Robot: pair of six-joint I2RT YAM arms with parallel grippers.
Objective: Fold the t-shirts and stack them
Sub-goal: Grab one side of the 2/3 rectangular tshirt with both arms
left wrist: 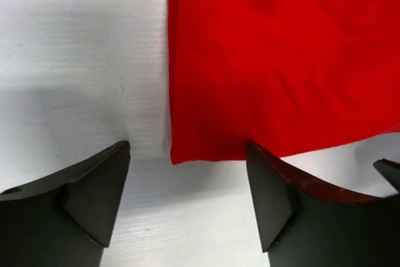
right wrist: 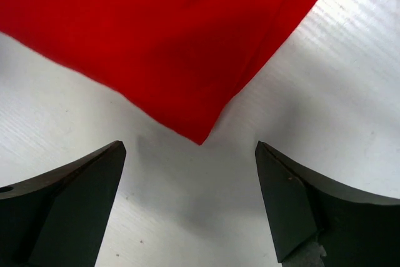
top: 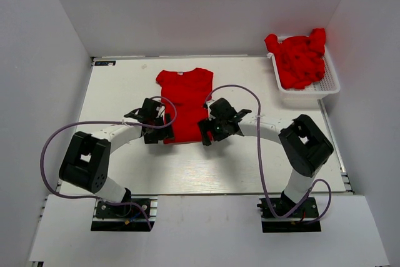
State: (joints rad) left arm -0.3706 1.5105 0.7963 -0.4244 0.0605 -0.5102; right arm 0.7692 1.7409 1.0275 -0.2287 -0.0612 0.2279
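Cloth of one bright red colour lies in two places in the top view. A plain red short-sleeved cotton-like flat t-shirt [top: 184,101] is spread on the white table [top: 125,92], near its middle, collar and small white neck label at the far end, hem toward the arms. A crumpled heap of t-shirts [top: 300,60], equally red, fills the white slotted plastic basket [top: 328,85] at the far right corner of the table, with one sleeve hanging over the far rim. Both black-and-white arms reach inward. The left gripper [top: 156,133] sits at the near left corner of the flat t-shirt and the right gripper [top: 206,133] at its near right corner, each low over the hem.

From the left wrist, the left gripper [left wrist: 187,148] has its two dark fingers [left wrist: 94,198] spread wide. The lower left corner of the flat t-shirt [left wrist: 281,60] lies between them on the table [left wrist: 81,60]. One finger is clear of the cloth on bare table, and the other meets the hem from below; whether it presses the fabric cannot be told. Nothing is clamped.

From the right wrist, the right gripper [right wrist: 189,145] is also spread wide with nothing between its fingers [right wrist: 75,204] but table [right wrist: 337,79]. A pointed corner of the flat t-shirt [right wrist: 156,29] ends just short of the line between the fingertips, touching neither.
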